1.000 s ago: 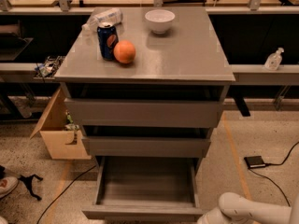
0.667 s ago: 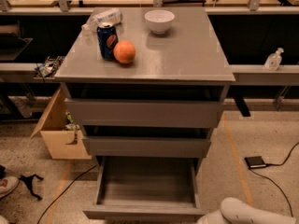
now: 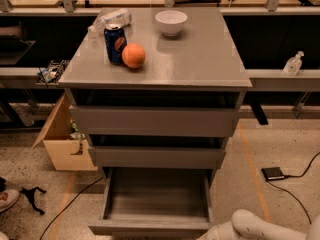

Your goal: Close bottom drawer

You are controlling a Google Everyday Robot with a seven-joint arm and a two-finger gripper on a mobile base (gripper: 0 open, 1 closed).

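The bottom drawer (image 3: 156,199) is pulled far out of the grey cabinet. Its shallow grey box is empty, and its plain front (image 3: 150,228) lies near the lower edge of the view. The middle drawer (image 3: 156,156) and the top drawer (image 3: 152,121) above it each stand out a little. Only a white arm segment (image 3: 255,226) shows at the bottom right, beside the bottom drawer's front right corner. My gripper is out of view below the frame edge.
On the cabinet top (image 3: 200,59) stand a blue soda can (image 3: 115,44), an orange (image 3: 133,56), a white bowl (image 3: 171,22) and a plastic bottle (image 3: 111,20). An open cardboard box (image 3: 62,144) sits on the floor to the left. A small black device with a cable (image 3: 273,173) lies on the right.
The white arm segment has shifted very slightly at the bottom right. The drawers and the things on top stand as before.
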